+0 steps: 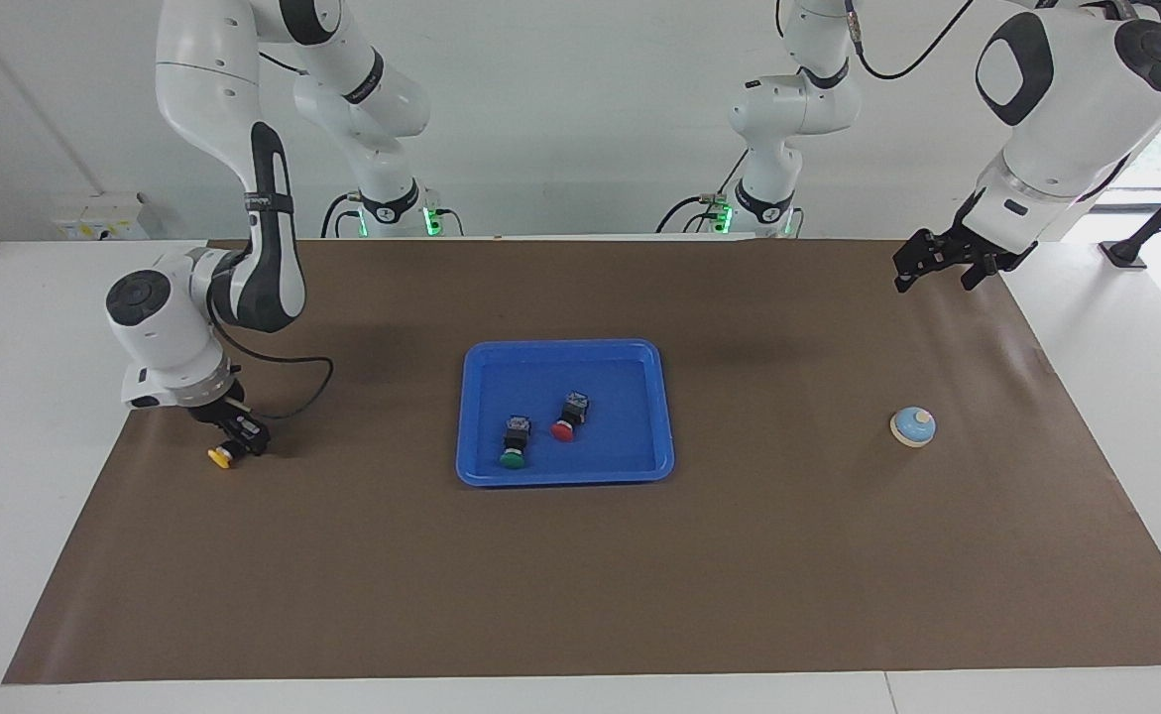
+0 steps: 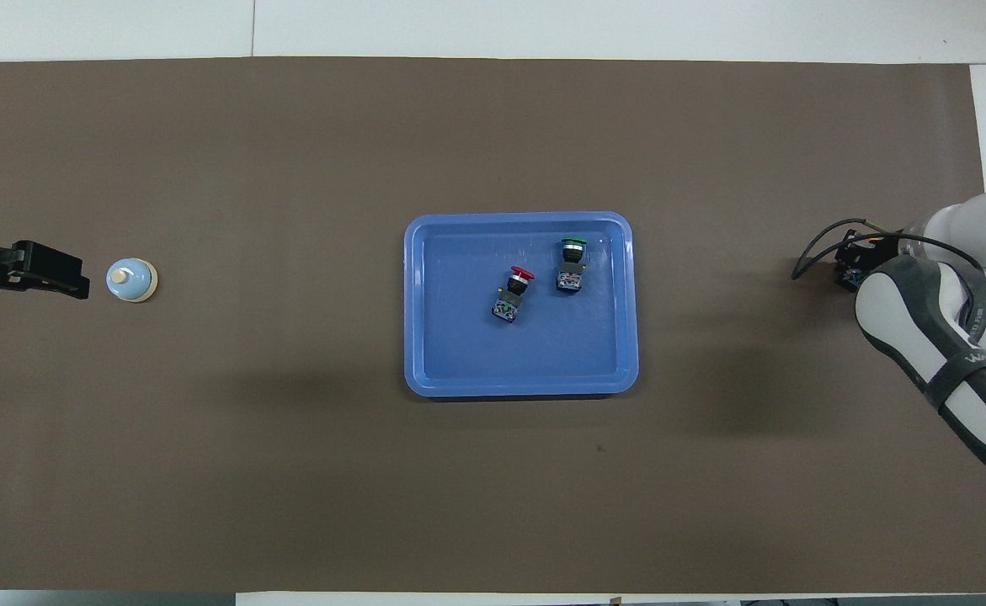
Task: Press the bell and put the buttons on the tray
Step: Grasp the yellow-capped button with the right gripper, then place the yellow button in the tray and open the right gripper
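The yellow button (image 1: 219, 457) lies on the brown mat at the right arm's end of the table. My right gripper (image 1: 241, 437) is down at the mat and shut on the button's dark body. In the overhead view the arm hides most of that button (image 2: 848, 276). The red button (image 1: 565, 422) and the green button (image 1: 514, 451) lie on their sides in the blue tray (image 1: 565, 348). The light-blue bell (image 1: 913, 426) stands at the left arm's end. My left gripper (image 1: 937, 265) hangs open and raised over the mat's edge, apart from the bell.
A brown mat (image 1: 580, 575) covers the table, with white table surface around it. The right arm's black cable (image 1: 288, 397) loops over the mat beside the gripper. Both arm bases stand at the robots' edge of the table.
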Motion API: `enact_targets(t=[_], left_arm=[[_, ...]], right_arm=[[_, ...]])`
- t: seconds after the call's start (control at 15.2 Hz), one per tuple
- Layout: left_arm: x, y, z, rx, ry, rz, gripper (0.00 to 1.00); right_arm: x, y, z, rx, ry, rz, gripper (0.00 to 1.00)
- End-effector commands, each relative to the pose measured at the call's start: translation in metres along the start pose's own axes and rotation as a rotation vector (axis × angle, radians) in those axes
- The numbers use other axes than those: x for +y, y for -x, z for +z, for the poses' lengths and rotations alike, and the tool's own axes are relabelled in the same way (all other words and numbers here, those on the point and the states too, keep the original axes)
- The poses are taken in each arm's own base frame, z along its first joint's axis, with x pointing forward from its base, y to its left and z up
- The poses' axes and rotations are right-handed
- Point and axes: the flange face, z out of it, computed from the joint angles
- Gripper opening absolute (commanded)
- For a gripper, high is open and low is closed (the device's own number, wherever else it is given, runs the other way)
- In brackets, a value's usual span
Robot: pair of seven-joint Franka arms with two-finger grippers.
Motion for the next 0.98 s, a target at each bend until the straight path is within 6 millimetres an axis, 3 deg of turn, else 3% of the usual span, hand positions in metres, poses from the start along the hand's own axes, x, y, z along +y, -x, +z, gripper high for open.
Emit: enact_targets(t=[0.0, 0.13, 0.26, 0.46, 0.59, 0.72, 0.85, 0.92], left_arm=[[0.000, 0.003, -0.004, -0.005, 0.006, -0.011, 1.00], [0.000, 0.003, -0.004, -0.005, 0.006, -0.011, 1.00], [0.000, 0.003, -0.004, -0.005, 0.006, -0.011, 1.00], [0.000, 0.003, -0.004, -0.005, 0.006, -0.011, 1.00], [0.000, 0.003, -0.004, -0.005, 0.006, -0.011, 1.00], [0.000, 0.003, -0.004, -0.005, 0.006, -0.011, 1.00], [0.000, 0.003, -0.004, -0.005, 0.006, -0.011, 1.00], [0.000, 0.003, -0.004, -0.005, 0.006, -0.011, 1.00]], right_arm=[[-0.004, 0.001, -0.007, -0.030, -0.002, -0.012, 0.00], [-0.019, -0.004, -0.024, -0.040, 0.005, -0.034, 0.00], [-0.061, 0.000, -0.054, -0.046, 0.021, -0.105, 0.00], [-0.137, 0.020, -0.120, -0.070, 0.035, -0.191, 0.00], [-0.198, 0.052, -0.170, -0.083, 0.043, -0.206, 0.00], [-0.254, 0.088, -0.206, -0.069, 0.028, -0.225, 0.00], [-0.310, 0.140, -0.221, -0.094, -0.025, -0.228, 0.00], [-0.328, 0.161, -0.224, -0.090, -0.037, -0.224, 0.00]])
